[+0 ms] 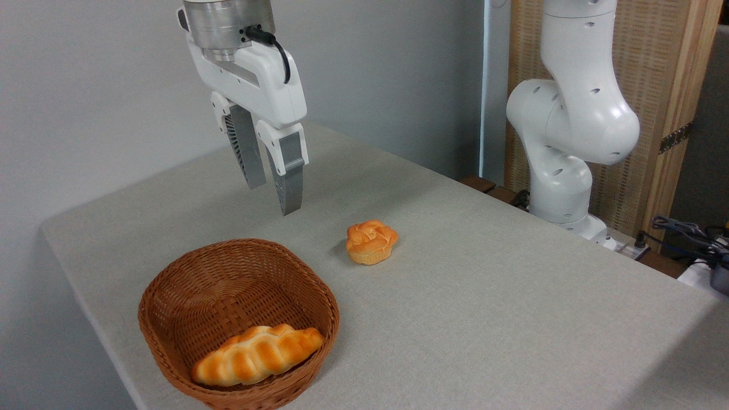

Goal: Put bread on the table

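The bread (371,242), a small round bun with a knotted orange-golden top and a paler base, sits upright on the table (484,307), well in from every edge and nearer the far edge than the near one. It lies below and to the right of the gripper (274,196), clear of it. The gripper hangs in the air above the table, pointing straight down, its two grey ribbed fingers (287,173) parted with nothing between them. The table has a light grey-beige, cloth-like surface and a rounded far left corner. Near its left edge stands a brown woven wicker basket (171,296), roughly square with rounded corners, just left of the bun. Inside, against the near wall, lies a long braided golden loaf (256,354). The white, smooth-shelled robot arm (569,125) rises beyond the table's far right edge.
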### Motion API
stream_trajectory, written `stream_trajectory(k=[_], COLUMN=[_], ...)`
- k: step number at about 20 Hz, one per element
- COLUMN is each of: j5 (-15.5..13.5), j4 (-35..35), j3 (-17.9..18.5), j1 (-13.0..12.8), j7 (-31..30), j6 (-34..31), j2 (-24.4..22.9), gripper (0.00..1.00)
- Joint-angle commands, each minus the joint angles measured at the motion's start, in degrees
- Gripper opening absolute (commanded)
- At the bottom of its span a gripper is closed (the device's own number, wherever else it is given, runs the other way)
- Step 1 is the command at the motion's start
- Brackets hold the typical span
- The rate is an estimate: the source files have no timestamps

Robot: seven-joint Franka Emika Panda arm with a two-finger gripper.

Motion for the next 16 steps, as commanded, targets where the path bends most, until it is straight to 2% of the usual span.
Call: stream_trajectory(k=[1,4,13,16], j5=[1.2,1.5,0.2,-0.4], j4=[1.0,1.0,1.0,0.9], j3=[-0.5,-0.2,-0.3,-0.2], j1=[0.1,0.0,-0.3,-0.3], j7=[-0.7,-0.2,-0.6,-0.7], j6=[-2.0,-4.7,-4.2,-2.3], j2=[-0.6,-0.8,-1.8,-1.9], gripper=[1.0,1.0,1.0,1.0])
